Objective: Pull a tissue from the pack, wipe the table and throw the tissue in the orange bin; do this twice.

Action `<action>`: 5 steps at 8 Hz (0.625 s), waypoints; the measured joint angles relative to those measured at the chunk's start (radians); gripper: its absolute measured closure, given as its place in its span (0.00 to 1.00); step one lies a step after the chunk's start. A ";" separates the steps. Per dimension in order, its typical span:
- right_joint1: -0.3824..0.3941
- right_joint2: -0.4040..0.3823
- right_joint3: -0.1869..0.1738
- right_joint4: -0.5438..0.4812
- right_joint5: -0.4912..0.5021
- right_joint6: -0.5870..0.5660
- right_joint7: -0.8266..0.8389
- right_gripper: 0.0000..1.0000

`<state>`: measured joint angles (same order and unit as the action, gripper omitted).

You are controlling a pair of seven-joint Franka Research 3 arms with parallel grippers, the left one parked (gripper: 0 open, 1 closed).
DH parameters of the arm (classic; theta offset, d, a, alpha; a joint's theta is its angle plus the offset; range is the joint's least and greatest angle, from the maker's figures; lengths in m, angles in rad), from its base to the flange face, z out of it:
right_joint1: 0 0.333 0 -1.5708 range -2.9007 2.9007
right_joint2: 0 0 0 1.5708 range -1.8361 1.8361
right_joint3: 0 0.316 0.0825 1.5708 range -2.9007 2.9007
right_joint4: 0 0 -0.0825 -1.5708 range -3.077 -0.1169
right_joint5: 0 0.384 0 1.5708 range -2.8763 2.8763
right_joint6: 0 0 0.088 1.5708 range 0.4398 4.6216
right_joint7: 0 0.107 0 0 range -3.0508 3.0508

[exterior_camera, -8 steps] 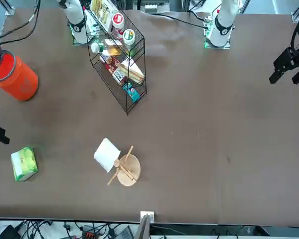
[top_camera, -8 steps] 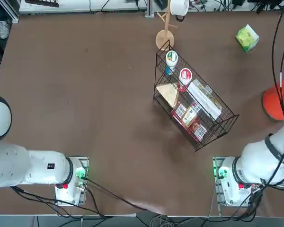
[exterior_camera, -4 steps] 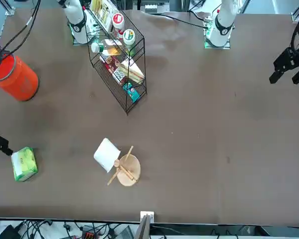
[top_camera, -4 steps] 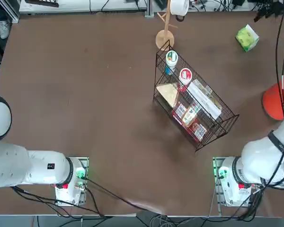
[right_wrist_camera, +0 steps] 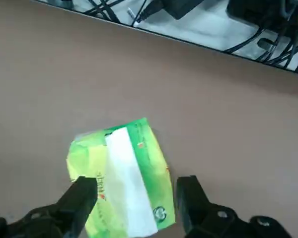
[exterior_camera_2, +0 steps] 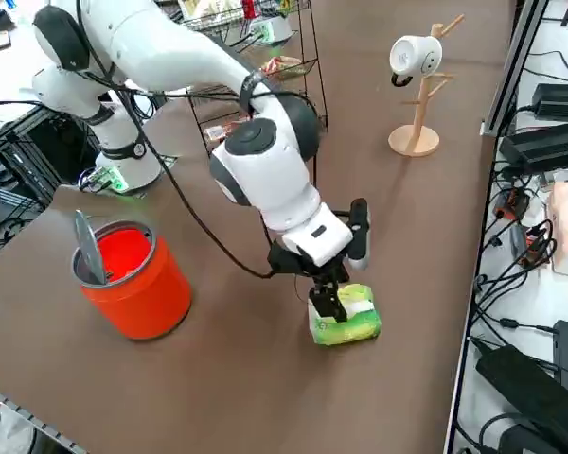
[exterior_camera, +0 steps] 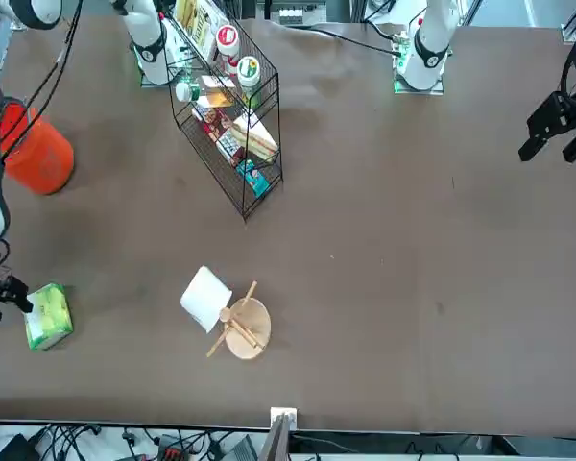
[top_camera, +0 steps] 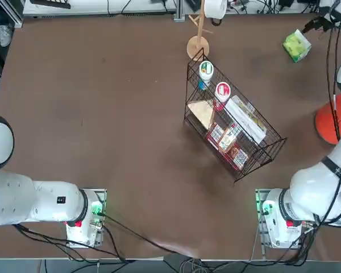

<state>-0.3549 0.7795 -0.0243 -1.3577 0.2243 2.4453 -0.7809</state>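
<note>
Pack (right_wrist_camera: 120, 179) of tissues, green and yellow with a white strip down its top, lies flat on the table (top_camera: 102, 102) near the far right corner, by the table edge; right gripper (right_wrist_camera: 134, 198) hangs just above it, fingers apart and straddling the pack's width, not clamped on anything; right side view shows the gripper (exterior_camera_2: 333, 295) pointing down with its tips at the pack (exterior_camera_2: 346, 320), touching or not I cannot tell; no tissue is drawn out yet, the white strip sits flush with the wrapper; orange bin (exterior_camera_2: 133, 279) stands well apart from the pack, nearer the robot's base on the same side; it holds a grey flap-like piece at its rim, no tissue visible inside as far as I can tell; table shows no loose tissue anywhere; black wire basket (top_camera: 233, 133) with snacks and wooden mug stand (top_camera: 199, 40) sit mid-table, clear of the work; judgement: task is at its very start, first pull not yet made; left to do: pinch and pull a tissue, wipe, drop in bin, then repeat all once more.
</note>
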 joint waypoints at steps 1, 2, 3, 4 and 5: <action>-0.002 0.016 0.000 0.006 0.000 0.008 -0.003 0.05; -0.004 0.028 0.001 0.010 0.000 0.010 -0.006 0.07; -0.006 0.037 0.003 0.012 0.010 0.010 -0.007 0.08; -0.007 0.045 0.003 0.013 0.024 0.011 -0.011 0.08; -0.008 0.052 0.003 0.013 0.034 0.015 -0.017 0.08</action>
<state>-0.3634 0.8313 -0.0210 -1.3447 0.2580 2.4605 -0.7976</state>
